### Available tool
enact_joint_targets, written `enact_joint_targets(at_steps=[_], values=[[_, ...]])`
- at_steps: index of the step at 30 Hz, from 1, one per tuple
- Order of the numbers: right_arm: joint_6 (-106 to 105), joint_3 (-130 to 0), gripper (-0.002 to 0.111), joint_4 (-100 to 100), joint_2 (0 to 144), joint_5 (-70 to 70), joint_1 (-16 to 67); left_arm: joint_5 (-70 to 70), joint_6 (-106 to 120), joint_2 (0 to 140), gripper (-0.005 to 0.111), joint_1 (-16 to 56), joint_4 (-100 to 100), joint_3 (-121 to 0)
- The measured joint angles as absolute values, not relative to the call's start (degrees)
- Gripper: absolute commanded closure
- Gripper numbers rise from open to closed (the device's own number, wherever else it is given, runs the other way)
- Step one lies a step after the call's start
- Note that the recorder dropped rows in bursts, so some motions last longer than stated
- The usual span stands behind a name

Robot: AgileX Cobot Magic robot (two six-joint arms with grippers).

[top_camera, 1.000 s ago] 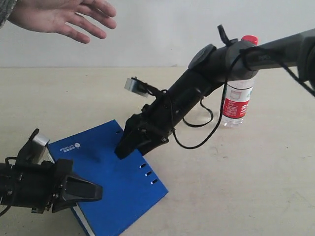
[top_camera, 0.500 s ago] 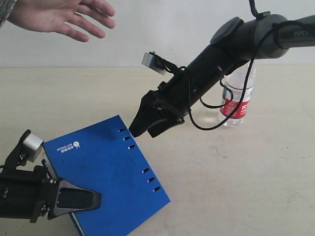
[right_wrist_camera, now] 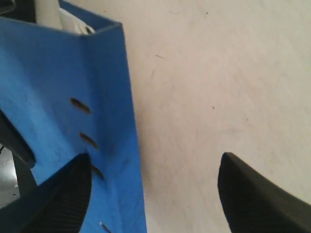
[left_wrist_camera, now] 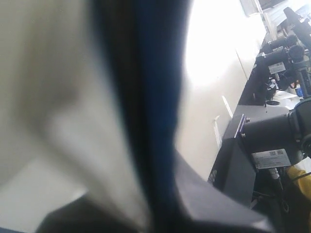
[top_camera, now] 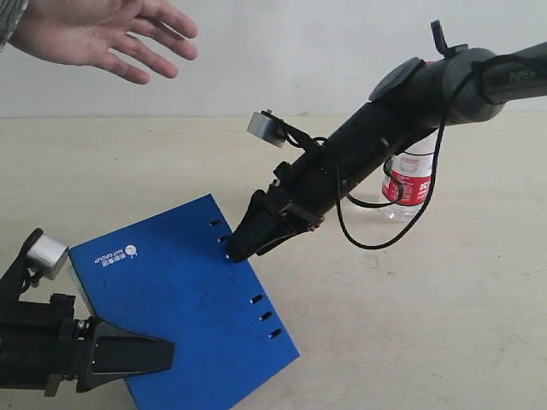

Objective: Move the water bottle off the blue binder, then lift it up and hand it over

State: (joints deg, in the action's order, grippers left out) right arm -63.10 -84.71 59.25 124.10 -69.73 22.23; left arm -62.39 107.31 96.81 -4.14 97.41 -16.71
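Dark-blue flat rectangular binder (top_camera: 171, 290) at 7 o'clock on beige desk (top_camera: 427, 325), edge pinched in left tool (top_camera: 167, 354); right tool (top_camera: 238, 248) spread over slotted edge. Clear plastic red-labelled water bottle (top_camera: 414, 184) upright at 2 o'clock, off binder.

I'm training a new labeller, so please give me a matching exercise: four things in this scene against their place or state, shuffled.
1. water bottle
2. blue binder
3. right gripper
4. hand

a. open, at the binder's slotted edge
b. upright on the table, off the binder
c. palm open, held up in the air
d. clamped at its edge by the left gripper

Pairs: 1-b, 2-d, 3-a, 4-c
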Motion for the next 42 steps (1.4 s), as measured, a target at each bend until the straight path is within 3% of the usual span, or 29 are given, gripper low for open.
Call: enact_joint_targets(at_steps=[4,8,10,12,14,18,21,25,35,42], values=[[-66.6,-84.7,0.044,64.1,124.1,-69.7,22.9,-62.6,107.7,96.8,0.102,-4.1,97.4,-16.7],[-69.5,-84.7,0.044,64.7,124.1,-69.5,29.0,-62.6,107.9,96.8,0.102,-4.1,97.4,-16.7],[-70.7,-84.7,0.057,64.6,124.1,-68.8,30.8,-62.6,108.0,96.8,0.102,-4.1,97.3,-16.6],[-71.4,-84.7,0.081,64.2,124.1,-68.6,31.0,-60.2,107.4,96.8,0.099,-4.1,97.3,-16.6],[-71.5,-84.7,0.107,64.0,124.1,-69.1,31.0,-57.3,106.5,96.8,0.087,-4.1,97.3,-16.5],[-72.2,-84.6,0.108,63.7,124.1,-68.5,31.3,-53.5,104.9,96.7,0.047,-4.1,97.7,-16.5],[-72.7,-84.6,0.108,63.8,124.1,-68.6,31.4,-54.0,102.8,96.7,0.034,-4.1,97.7,-16.5],[-72.5,-84.6,0.108,63.2,124.1,-68.5,31.5,-52.7,100.9,96.7,0.045,-4.0,97.7,-16.5],[-67.9,-84.6,0.108,59.8,123.8,-70.8,27.0,-30.6,100.5,83.4,0.103,-4.0,99.0,-18.4],[-67.9,-84.6,0.108,58.5,122.1,-71.4,26.9,-18.1,98.4,64.3,0.102,-4.0,99.3,-18.9]])
